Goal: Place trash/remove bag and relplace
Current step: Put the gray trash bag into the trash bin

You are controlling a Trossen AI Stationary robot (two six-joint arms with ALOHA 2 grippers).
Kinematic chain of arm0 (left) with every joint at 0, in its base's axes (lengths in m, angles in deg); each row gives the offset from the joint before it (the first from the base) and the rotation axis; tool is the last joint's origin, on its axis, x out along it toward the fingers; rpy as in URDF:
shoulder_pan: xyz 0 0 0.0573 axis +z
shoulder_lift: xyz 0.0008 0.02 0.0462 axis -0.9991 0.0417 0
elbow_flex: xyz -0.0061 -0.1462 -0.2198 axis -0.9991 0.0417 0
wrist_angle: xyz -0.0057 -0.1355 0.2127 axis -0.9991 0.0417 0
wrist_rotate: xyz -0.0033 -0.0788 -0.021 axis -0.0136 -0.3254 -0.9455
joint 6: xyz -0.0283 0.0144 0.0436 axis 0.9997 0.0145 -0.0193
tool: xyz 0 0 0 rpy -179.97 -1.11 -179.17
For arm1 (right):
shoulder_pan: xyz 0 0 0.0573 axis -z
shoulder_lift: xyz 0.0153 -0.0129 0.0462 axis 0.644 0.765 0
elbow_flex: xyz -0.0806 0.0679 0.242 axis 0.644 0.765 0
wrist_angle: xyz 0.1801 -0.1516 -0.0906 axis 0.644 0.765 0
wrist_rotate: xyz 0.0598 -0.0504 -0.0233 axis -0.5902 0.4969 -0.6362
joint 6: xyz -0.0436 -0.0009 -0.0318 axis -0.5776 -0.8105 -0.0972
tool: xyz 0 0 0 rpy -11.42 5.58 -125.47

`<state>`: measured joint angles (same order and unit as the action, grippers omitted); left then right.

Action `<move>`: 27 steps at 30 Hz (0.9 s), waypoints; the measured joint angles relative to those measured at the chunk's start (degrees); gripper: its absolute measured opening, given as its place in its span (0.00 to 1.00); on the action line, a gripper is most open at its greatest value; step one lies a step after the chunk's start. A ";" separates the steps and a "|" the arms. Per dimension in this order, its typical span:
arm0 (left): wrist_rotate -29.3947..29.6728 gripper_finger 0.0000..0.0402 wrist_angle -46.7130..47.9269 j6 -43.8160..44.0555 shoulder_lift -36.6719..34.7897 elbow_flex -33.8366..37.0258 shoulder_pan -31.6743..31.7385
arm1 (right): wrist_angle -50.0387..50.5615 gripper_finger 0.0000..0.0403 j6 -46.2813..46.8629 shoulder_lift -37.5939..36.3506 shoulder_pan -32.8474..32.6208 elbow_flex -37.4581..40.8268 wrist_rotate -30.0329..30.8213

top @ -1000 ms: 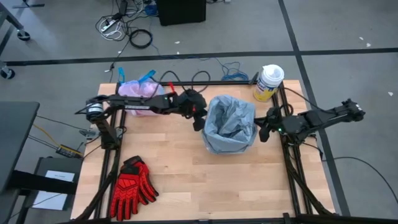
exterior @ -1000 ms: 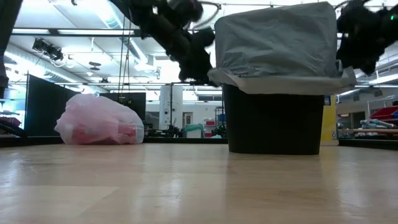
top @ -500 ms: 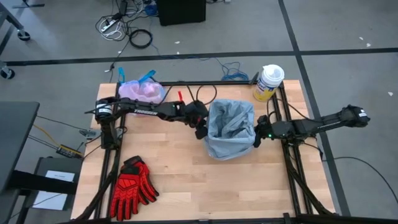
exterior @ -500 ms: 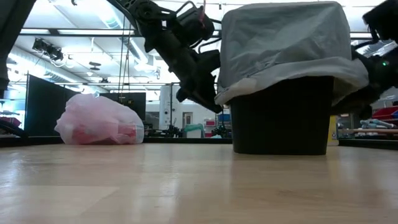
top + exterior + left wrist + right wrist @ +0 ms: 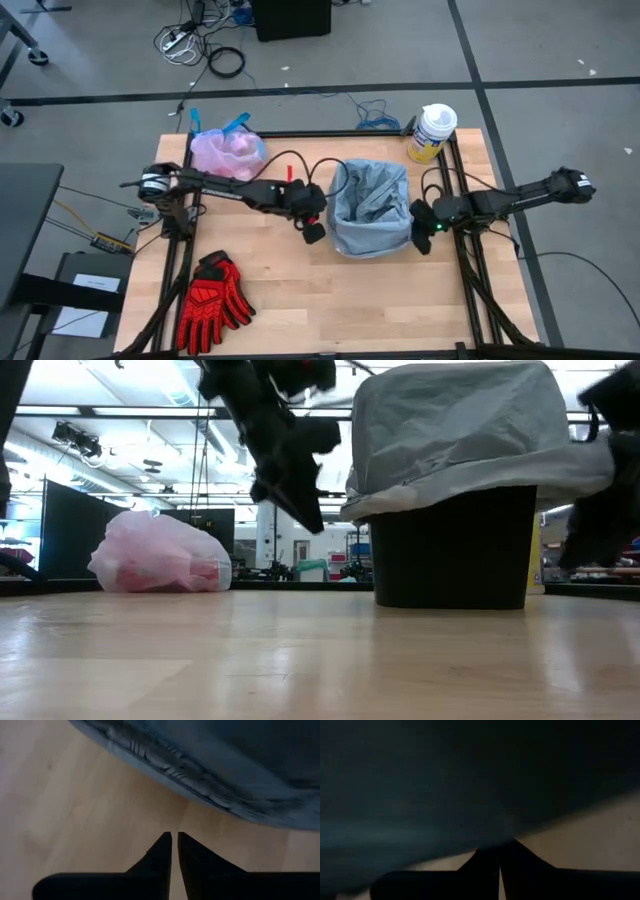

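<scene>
The grey liner [image 5: 371, 207] over the bin [image 5: 447, 547] mid-counter is thin, soft and slippery, best pinched at its hanging edge; left fingers [image 5: 174, 851] nearly closed on nothing, right fingers [image 5: 500, 856] closed against it.

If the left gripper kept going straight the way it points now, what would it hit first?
Probably the bare wooden tabletop: the left gripper, nearly shut and empty, points down just short of the grey-blue liner draped over the bin.
</scene>
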<state>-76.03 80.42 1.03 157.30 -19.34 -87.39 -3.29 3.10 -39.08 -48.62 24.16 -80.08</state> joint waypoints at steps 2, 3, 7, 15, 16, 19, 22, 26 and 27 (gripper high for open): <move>0.68 0.10 1.57 -0.56 -2.44 0.00 -1.00 | 6.53 0.00 -1.07 -0.54 -0.94 -4.45 -1.51; 0.86 0.10 2.33 -0.93 -3.90 0.00 -1.49 | 9.78 0.00 -2.17 -0.77 -1.42 -6.89 -1.46; 2.70 0.10 2.03 -0.88 -9.93 -0.02 -3.09 | 22.04 0.00 -6.36 -1.18 -2.33 -17.60 0.84; 7.13 0.10 -7.33 -1.80 -10.83 -0.05 -7.37 | 31.17 0.00 -10.12 -1.38 -2.33 -30.44 5.51; 7.89 0.10 -8.12 -2.42 -10.23 -0.07 -8.13 | 30.12 0.00 -10.12 -1.38 -2.35 -30.83 5.64; 8.29 0.09 -9.18 -3.01 -7.79 -0.06 -9.42 | 26.52 0.00 -9.58 -0.84 -2.33 -30.91 4.98; 8.76 0.07 -9.67 -2.36 -5.09 -0.04 -9.88 | 26.89 0.00 -9.64 0.75 -2.35 -30.91 5.24; 8.83 0.06 -15.85 -3.77 -0.13 -0.04 -9.98 | 25.59 0.00 -12.57 3.86 -2.21 -29.17 9.58; 8.79 0.06 -17.34 -4.63 1.27 -0.02 -9.96 | 24.78 0.00 -13.23 4.58 -2.07 -28.17 10.10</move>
<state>-67.24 63.09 -3.60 158.57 -19.36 -97.35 21.49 -10.12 -34.50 -50.69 -4.01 -69.99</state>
